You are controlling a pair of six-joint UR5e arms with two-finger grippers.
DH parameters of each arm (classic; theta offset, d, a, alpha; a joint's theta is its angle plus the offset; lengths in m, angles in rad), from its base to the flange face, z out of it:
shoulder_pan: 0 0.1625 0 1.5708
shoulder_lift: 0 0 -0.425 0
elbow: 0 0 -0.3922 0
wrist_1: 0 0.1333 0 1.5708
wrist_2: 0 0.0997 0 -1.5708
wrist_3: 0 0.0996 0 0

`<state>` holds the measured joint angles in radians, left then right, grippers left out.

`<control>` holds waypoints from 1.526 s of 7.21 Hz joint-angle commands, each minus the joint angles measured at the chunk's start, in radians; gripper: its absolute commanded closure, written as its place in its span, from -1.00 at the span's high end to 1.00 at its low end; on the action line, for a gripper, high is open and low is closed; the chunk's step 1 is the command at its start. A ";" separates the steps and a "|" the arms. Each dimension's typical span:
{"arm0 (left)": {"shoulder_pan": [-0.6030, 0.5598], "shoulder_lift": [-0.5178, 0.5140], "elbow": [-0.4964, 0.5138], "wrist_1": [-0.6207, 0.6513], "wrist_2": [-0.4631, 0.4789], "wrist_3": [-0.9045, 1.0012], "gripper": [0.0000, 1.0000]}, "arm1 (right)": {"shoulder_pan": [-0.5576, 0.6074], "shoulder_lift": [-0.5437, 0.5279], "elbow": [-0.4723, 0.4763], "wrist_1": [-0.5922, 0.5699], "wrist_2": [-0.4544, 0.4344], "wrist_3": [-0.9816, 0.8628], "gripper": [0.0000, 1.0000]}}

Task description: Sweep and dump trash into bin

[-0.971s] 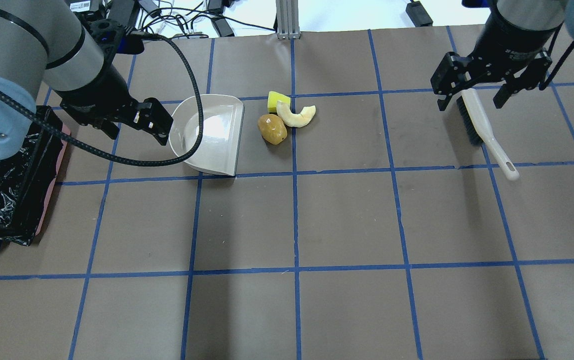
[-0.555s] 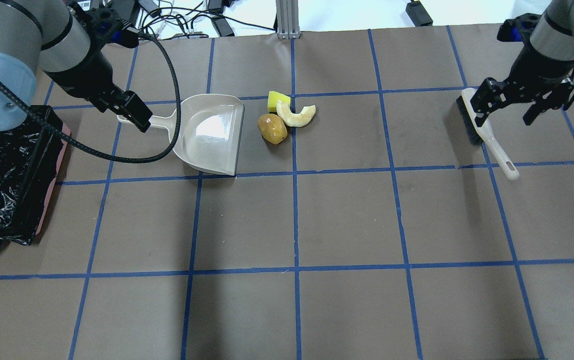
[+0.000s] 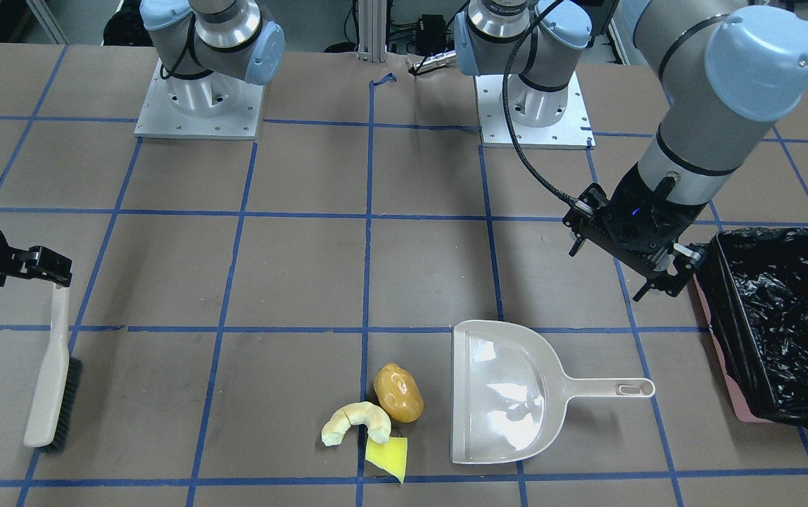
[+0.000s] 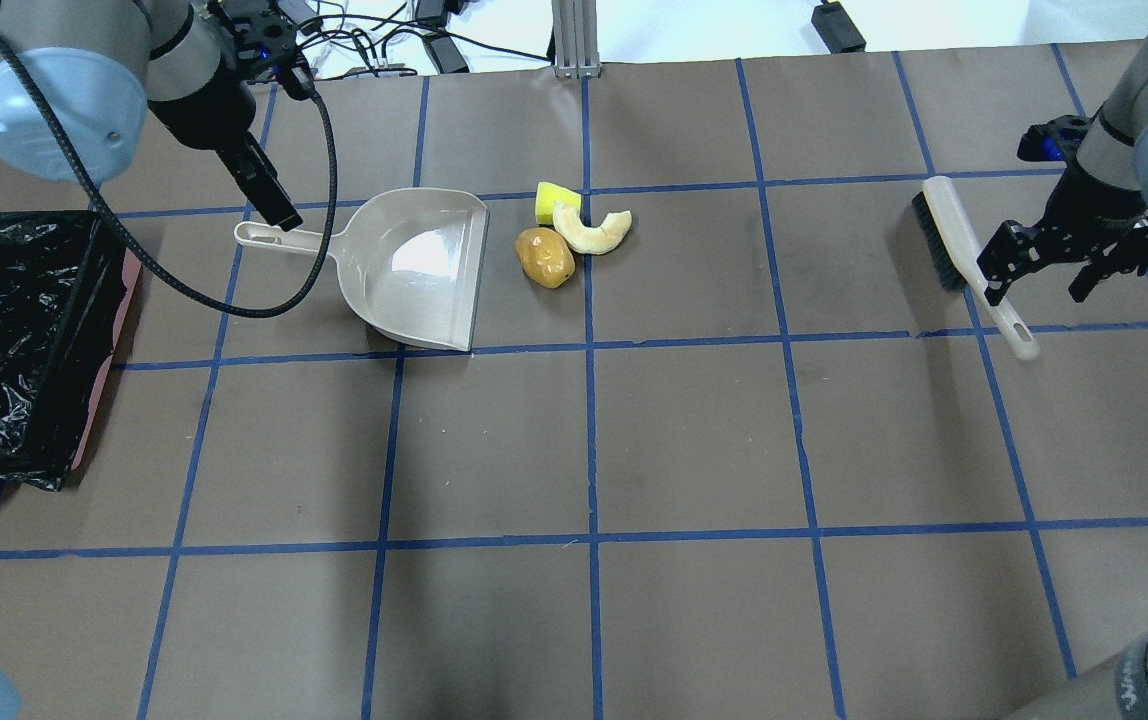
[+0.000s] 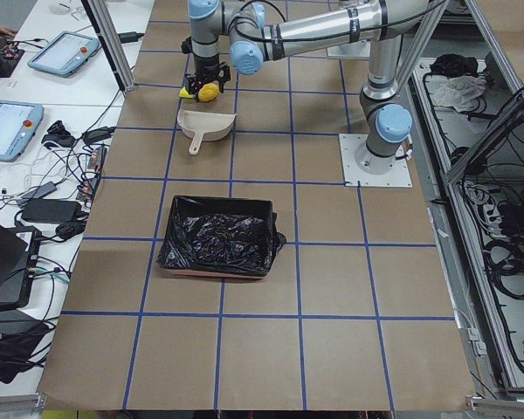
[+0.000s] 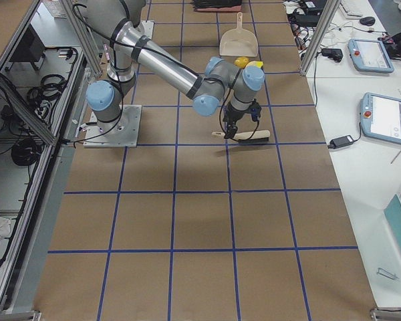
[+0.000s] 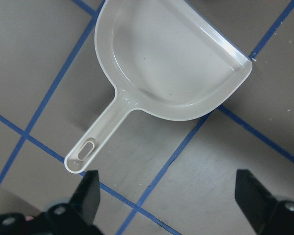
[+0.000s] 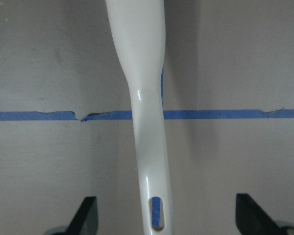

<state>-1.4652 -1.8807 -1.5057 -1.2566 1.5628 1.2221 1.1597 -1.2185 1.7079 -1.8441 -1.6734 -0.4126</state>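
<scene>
Dustpan (image 4: 414, 270) flat beside trash (image 4: 545, 258); brush (image 4: 942, 228) well apart.

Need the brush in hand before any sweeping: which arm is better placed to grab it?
Right. The right gripper hangs open over the brush, and its wrist view shows the handle centred in its opening. The left gripper is far off, open by the handle of the dustpan.

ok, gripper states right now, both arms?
Left gripper: open, empty, near the dustpan handle.
Right gripper: open, empty, straddling the brush handle.
</scene>
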 commanded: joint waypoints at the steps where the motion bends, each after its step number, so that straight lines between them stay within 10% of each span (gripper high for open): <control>1: 0.002 -0.147 0.042 0.121 -0.024 0.275 0.88 | -0.001 0.022 0.063 -0.027 -0.020 -0.092 0.86; 3: 0.034 -0.240 0.114 0.123 -0.014 0.468 0.88 | -0.001 0.022 0.078 -0.049 -0.057 -0.100 0.70; 5: 0.049 -0.290 0.113 0.111 0.006 0.569 0.89 | -0.001 0.019 0.075 -0.050 -0.049 -0.086 -0.34; 11: 0.036 -0.282 0.113 -0.007 -0.020 0.502 0.89 | 0.049 -0.027 0.038 -0.032 -0.051 -0.052 -0.73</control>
<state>-1.4248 -2.1730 -1.3928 -1.2397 1.5542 1.7391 1.1780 -1.2251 1.7579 -1.8887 -1.7159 -0.4838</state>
